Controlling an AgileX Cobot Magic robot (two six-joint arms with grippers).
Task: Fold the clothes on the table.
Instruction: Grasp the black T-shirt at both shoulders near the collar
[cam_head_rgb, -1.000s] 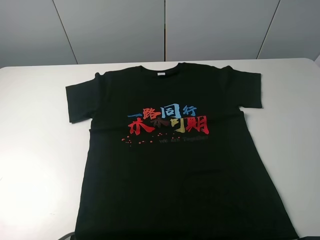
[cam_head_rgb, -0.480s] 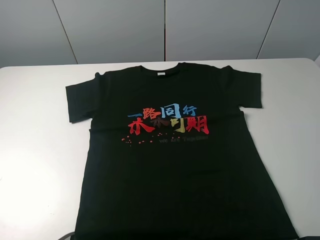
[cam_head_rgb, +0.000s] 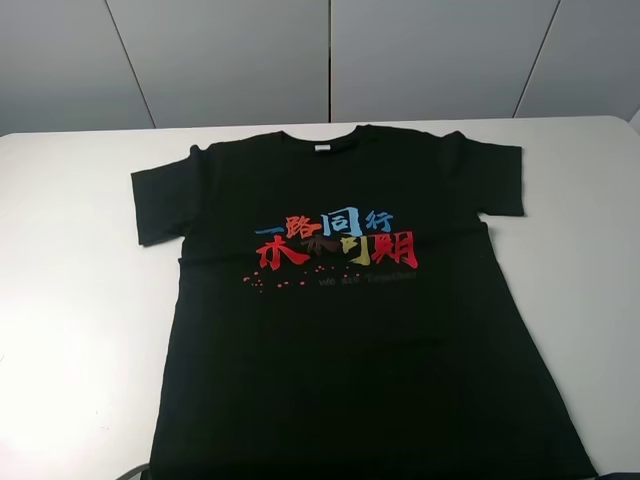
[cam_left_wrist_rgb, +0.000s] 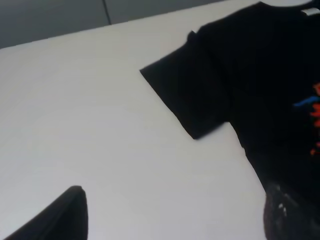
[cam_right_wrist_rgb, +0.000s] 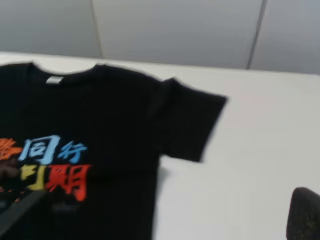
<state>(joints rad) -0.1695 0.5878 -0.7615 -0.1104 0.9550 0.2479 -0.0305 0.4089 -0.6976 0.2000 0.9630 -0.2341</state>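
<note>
Two grippers sit nearest, at the near side of the scene, and both are released with nothing between their fingers. The left gripper (cam_left_wrist_rgb: 180, 222) has one dark fingertip (cam_left_wrist_rgb: 70, 215) over bare white surface and the other over the shirt's side, set wide apart. The right gripper (cam_right_wrist_rgb: 162, 220) is spread the same way, one blurred finger over the printed chest and one over the bare top beside the shirt. The clothes (cam_head_rgb: 350, 340), a single black T-shirt, lie flat and face up in the middle of the table (cam_head_rgb: 70, 330), with the hem toward the near edge and running out of the high view at the bottom. Farther up, the print (cam_head_rgb: 335, 245) shows red, blue and yellow characters with red dots below them on the left. Beyond it the left sleeve (cam_head_rgb: 165, 200) and right sleeve (cam_head_rgb: 495, 180) spread outward. The collar (cam_head_rgb: 320, 135), with a small white label, lies just short of the far edge. Behind stand grey wall panels (cam_head_rgb: 220, 60).
</note>
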